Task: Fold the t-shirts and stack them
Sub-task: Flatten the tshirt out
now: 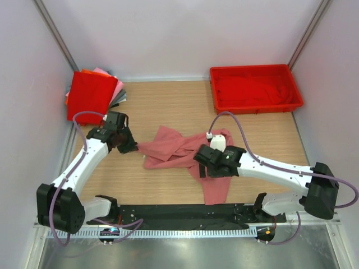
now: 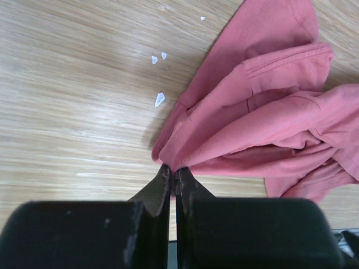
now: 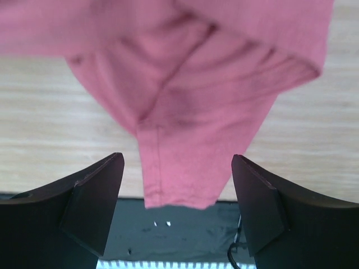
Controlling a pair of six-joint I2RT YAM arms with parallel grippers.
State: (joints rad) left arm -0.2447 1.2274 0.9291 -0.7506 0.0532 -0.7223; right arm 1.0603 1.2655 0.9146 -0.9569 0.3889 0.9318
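Your salmon-pink t-shirt (image 1: pixel 171 150) lies crumpled mid-table (image 1: pixel 168 106), with one strip trailing toward the near edge. Your left gripper (image 2: pixel 173 171) reaches in low from the left, its arm stretched forward, jaws pinched tight on the shirt's left edge. Your right gripper (image 3: pixel 176 168) hangs over the trailing strip, jaws spread wide with cloth between them. The folded stack (image 1: pixel 91 95), bright red on top, sits far left, and the red tray (image 1: pixel 255 69) far right.

Soft matt cloth t-shirt (image 1: pixel 168 151), wood-grain table (image 1: pixel 168 106), glossy plastic tray (image 1: pixel 252 68)
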